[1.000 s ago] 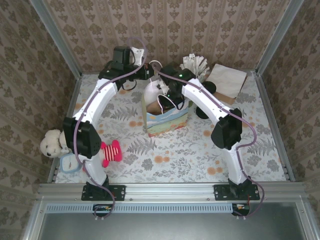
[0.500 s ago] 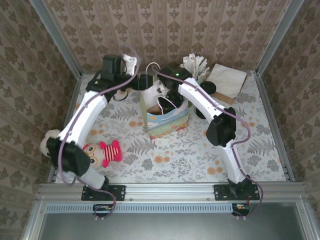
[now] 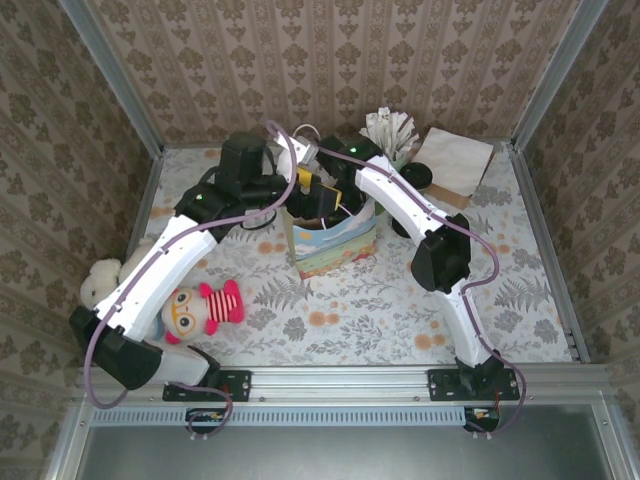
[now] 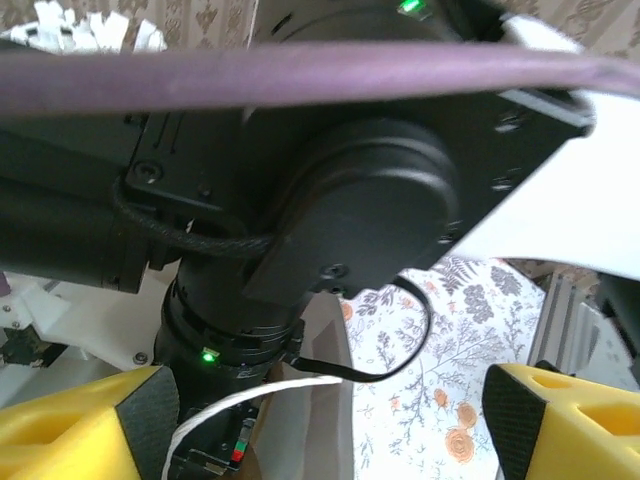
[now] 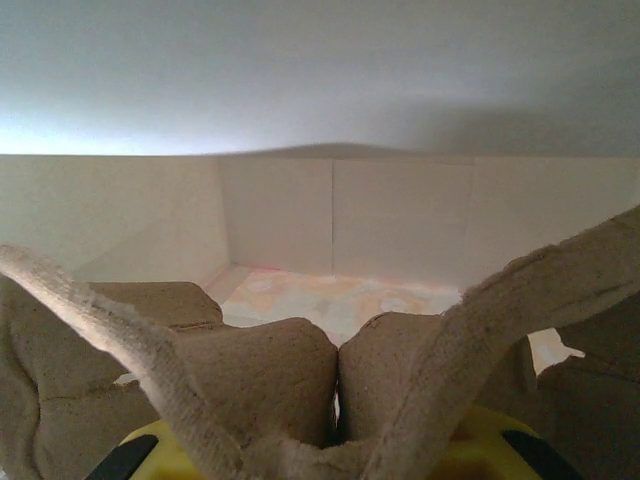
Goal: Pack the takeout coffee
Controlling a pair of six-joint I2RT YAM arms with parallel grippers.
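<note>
Floral table [image 3: 400, 300], one gift bag [image 3: 335, 245]; left hand [image 4: 330, 415] spread; right hand [image 5: 335, 455] pinching pulp tray [image 5: 250, 370].

No readable text, label, brand or number is showing anywhere. The gift bag [image 3: 335, 250] is displaying only a pastel pattern on its outer side, and the pulp carrier [image 5: 250, 370] inside it is showing bare, unprinted fibre.

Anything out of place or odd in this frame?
Nothing spilled or damaged. Two oddities: the right gripper sits inside the gift bag, jaws apparently shut on a brown pulp tray, and the left gripper, jaws open, hangs very close to the right arm at the bag's mouth; they could bump.
</note>
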